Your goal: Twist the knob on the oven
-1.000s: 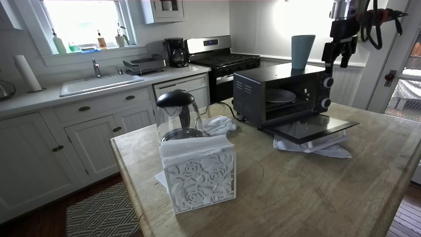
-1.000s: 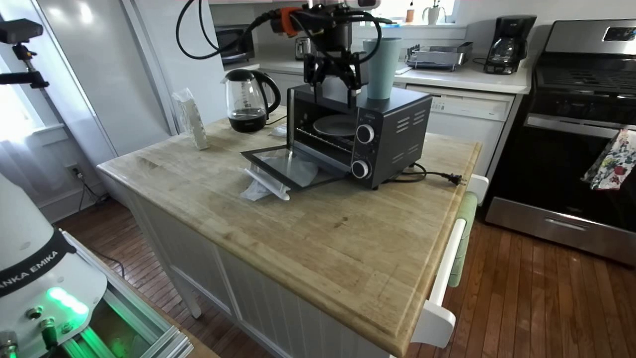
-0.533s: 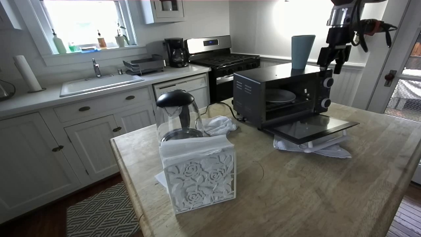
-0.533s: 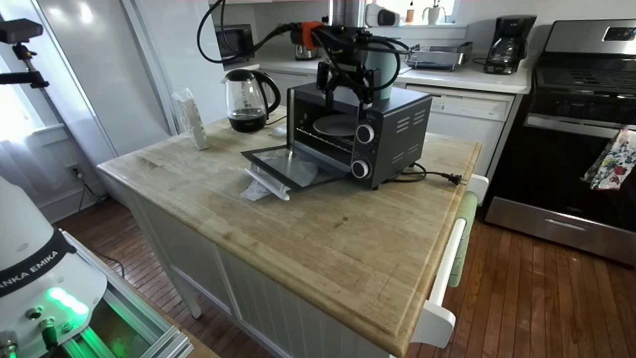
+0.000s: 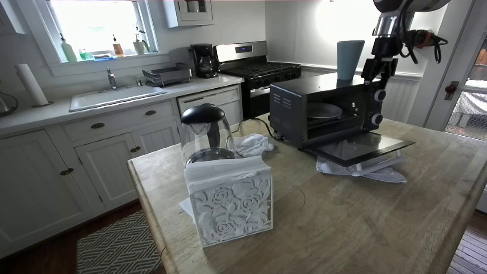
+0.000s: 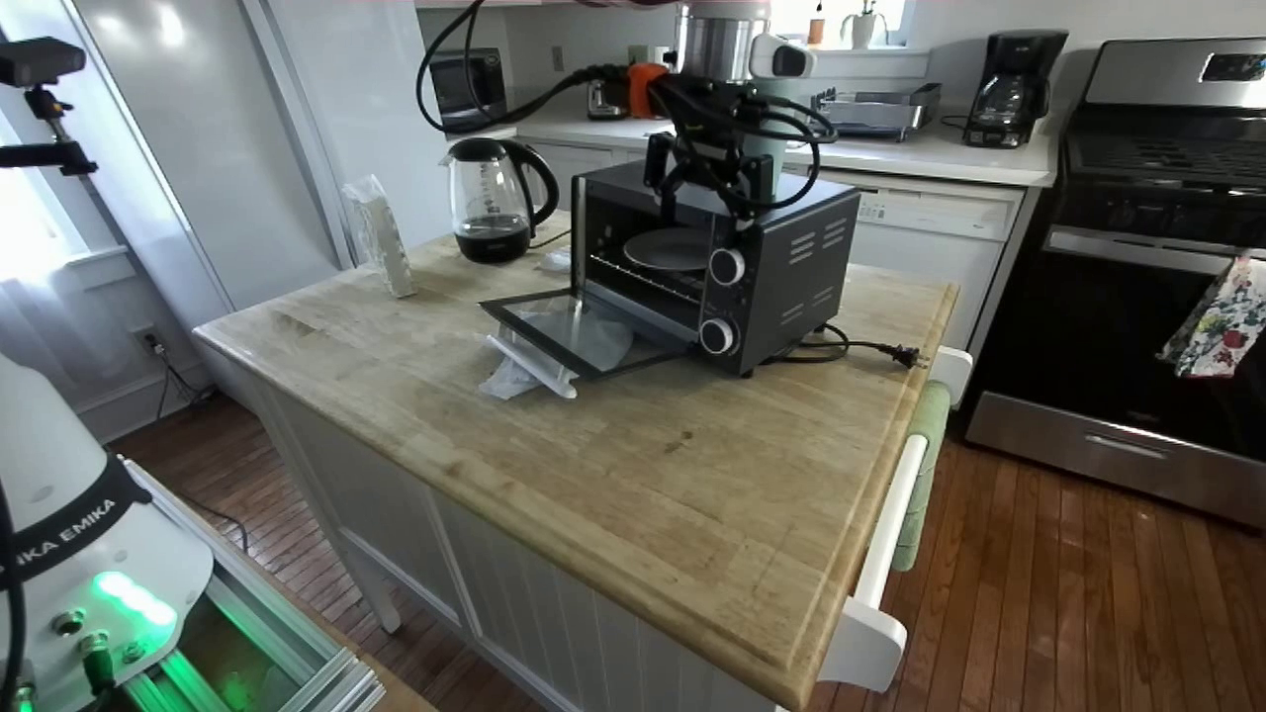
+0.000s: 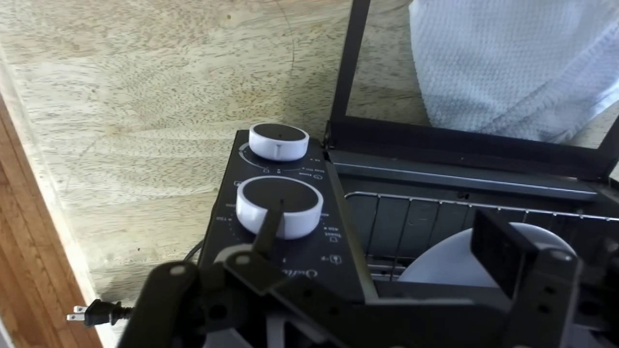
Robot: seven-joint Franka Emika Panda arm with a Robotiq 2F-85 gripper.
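One small black toaster oven (image 6: 806, 277) sits on one wooden table (image 6: 554, 445). It has two round, white-rimmed knobs, one above the other, at the right end of its front: an upper knob (image 7: 271, 190) and a lower knob (image 7: 279, 132). One glass door (image 5: 354, 147) is lowered over a white cloth (image 5: 336, 169), one plate (image 5: 323, 110) lies inside, and one blue-green cup (image 5: 349, 59) stands on top. The table also carries one black-lidded glass jug (image 6: 492, 208) and one napkin holder (image 5: 232, 213).

The oven stands level. Its front and both knobs face the table edge nearest the robot's base (image 6: 148, 549), and its long axis runs roughly along that edge. At the oven's right end the hand (image 6: 704, 222) points down, its two fingers spread wide. In the wrist view one fingertip (image 7: 269, 231) overlaps the upper knob; I cannot tell whether it touches.
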